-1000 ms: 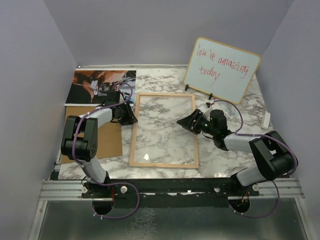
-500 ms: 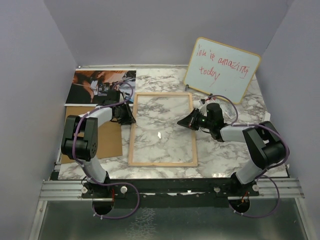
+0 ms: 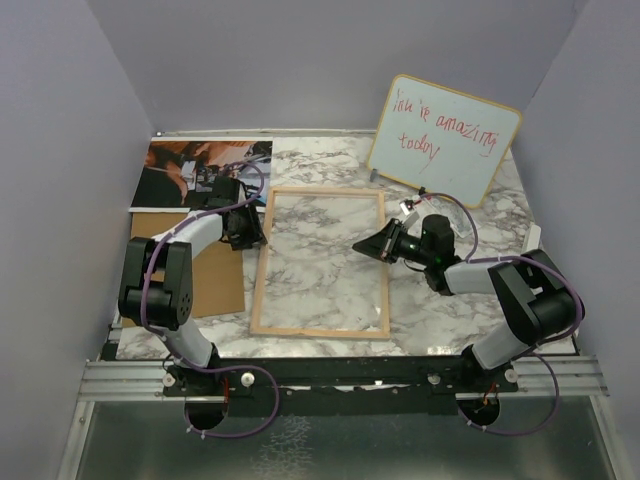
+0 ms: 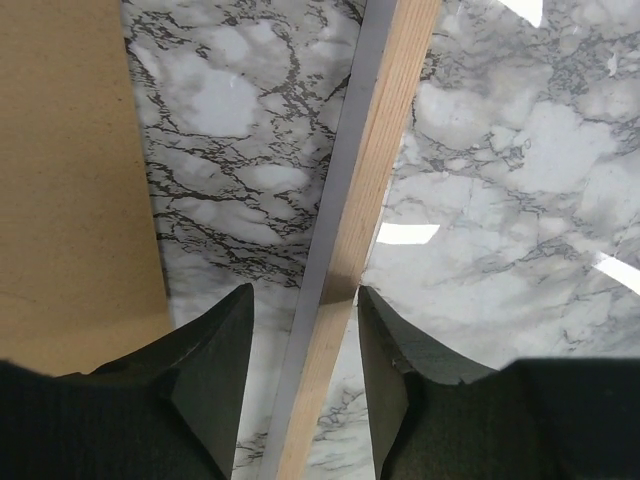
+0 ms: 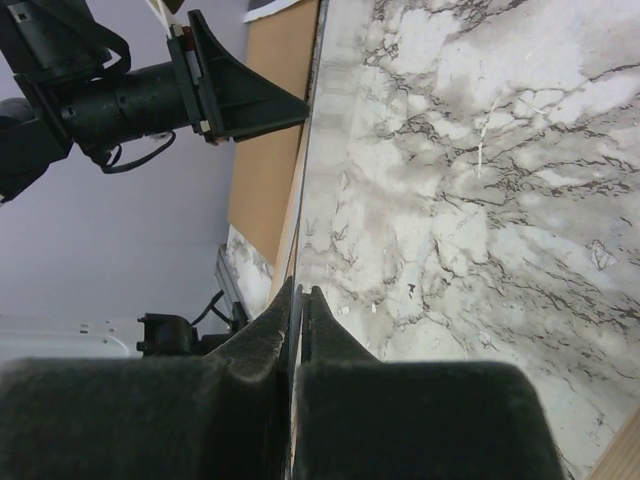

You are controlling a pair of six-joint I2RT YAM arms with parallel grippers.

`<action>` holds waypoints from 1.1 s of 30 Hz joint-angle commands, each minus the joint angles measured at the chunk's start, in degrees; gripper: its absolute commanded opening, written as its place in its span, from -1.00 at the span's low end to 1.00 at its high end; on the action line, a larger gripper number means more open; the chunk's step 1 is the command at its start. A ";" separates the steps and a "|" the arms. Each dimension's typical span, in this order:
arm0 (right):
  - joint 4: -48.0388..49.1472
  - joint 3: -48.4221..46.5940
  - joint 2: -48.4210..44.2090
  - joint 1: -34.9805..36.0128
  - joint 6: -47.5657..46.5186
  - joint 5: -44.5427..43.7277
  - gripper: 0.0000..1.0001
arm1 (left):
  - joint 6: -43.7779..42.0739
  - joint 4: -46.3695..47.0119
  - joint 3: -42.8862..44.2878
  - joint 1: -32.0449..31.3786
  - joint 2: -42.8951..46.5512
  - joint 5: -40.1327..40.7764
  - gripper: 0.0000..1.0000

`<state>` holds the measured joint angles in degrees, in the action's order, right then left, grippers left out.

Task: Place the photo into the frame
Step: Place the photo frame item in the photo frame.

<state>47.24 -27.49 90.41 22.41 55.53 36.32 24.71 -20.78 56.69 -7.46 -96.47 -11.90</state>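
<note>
Frame looks light and stiff with a breakable pane; it is best held by its wood rails. Left end effector sits loose around the frame's left rail; right end effector is pinching the pane's edge. Photo lies left of the frame.

Left end effector fingers parted, pointing down; right end effector fingers pressed together, reaching leftward

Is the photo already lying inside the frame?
No, the photo lies flat left of the frame, whose pane shows only the marble table beneath.
</note>
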 commanded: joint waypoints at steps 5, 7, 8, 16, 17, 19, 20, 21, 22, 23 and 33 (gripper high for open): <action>3.64 -0.49 -1.83 0.07 4.40 3.37 -0.99 | -2.35 -3.08 2.20 0.13 3.03 3.45 -0.06; 3.30 -0.91 -2.39 0.04 5.14 3.98 -0.99 | -2.47 -3.22 1.91 0.17 3.03 3.34 -0.13; 3.55 -1.10 -2.55 0.07 5.69 4.39 -0.99 | -2.54 -3.21 1.74 0.17 2.93 3.29 -0.21; 6.67 -1.93 -2.47 0.17 11.57 6.64 -0.99 | -2.85 -2.33 0.68 0.17 -0.24 -2.81 -0.57; 6.90 -2.10 -2.44 0.17 12.41 6.92 -0.99 | -2.68 -2.15 0.58 0.17 -0.64 -3.40 -0.61; 7.01 -2.62 -2.83 0.17 13.53 7.26 -0.99 | -2.26 -1.71 0.22 0.12 -1.09 -4.18 -0.67; 6.30 -2.96 -3.30 0.17 13.56 7.21 -0.99 | -1.93 -1.49 0.04 0.11 -1.17 -4.38 -0.68; 5.38 -3.38 -3.86 0.17 13.51 7.19 -0.99 | -1.76 -1.26 -0.07 0.16 -1.18 -4.43 -0.69; 4.98 -3.78 -4.26 0.17 13.43 7.30 -0.99 | -1.57 -1.11 -0.16 0.17 -1.18 -4.32 -0.70; 4.63 -4.26 -4.62 0.17 13.28 7.61 -0.99 | -1.47 -1.11 -0.18 0.10 -1.18 -4.09 -0.71; 8.93 -5.04 -2.62 0.25 13.76 9.92 -0.98 | -1.07 -0.98 -0.34 0.13 -1.75 -3.63 -0.81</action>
<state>51.24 -31.57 86.83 22.44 67.75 43.40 23.38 -21.89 57.63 -7.35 -96.55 -14.61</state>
